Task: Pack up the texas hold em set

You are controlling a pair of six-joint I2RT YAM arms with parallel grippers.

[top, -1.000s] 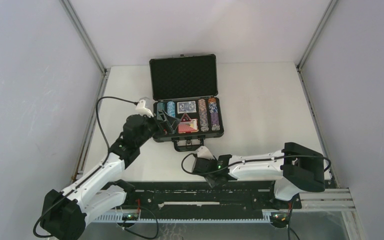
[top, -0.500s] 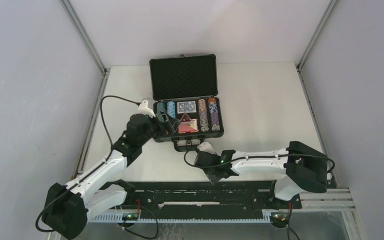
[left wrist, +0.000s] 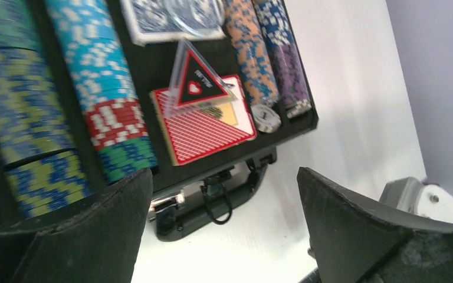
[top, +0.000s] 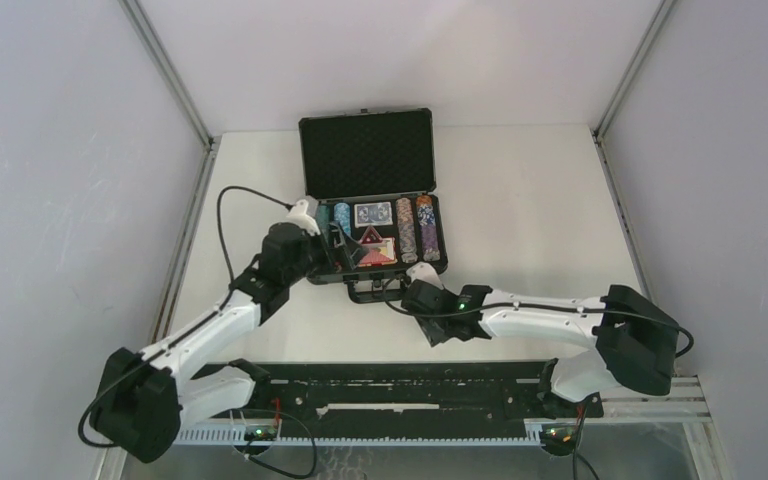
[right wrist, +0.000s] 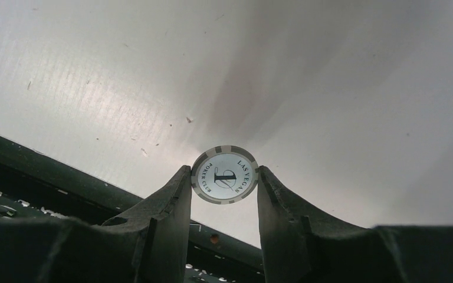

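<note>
Case [top: 367, 150]: open at upper centre of the top view, lid up. The chip rows [left wrist: 103, 76], blue deck [left wrist: 165, 17] and red deck [left wrist: 203, 127] sit in the foam, with a triangular button [left wrist: 196, 82] leaning on the red deck.
Loose chip [right wrist: 224, 174]: white with a grey edge, pinched by its rim in the right gripper [right wrist: 224, 178], over bare table.
Right arm: has edged a little closer to the case's front edge, near the handle [left wrist: 212, 206].
Left gripper [left wrist: 223, 180]: jaws spread wide, holding nothing; has edged further over the case's left rows.
Meaning: the only stray piece in view is arriving, so it probably goes into a row next, then the lid gets closed.
</note>
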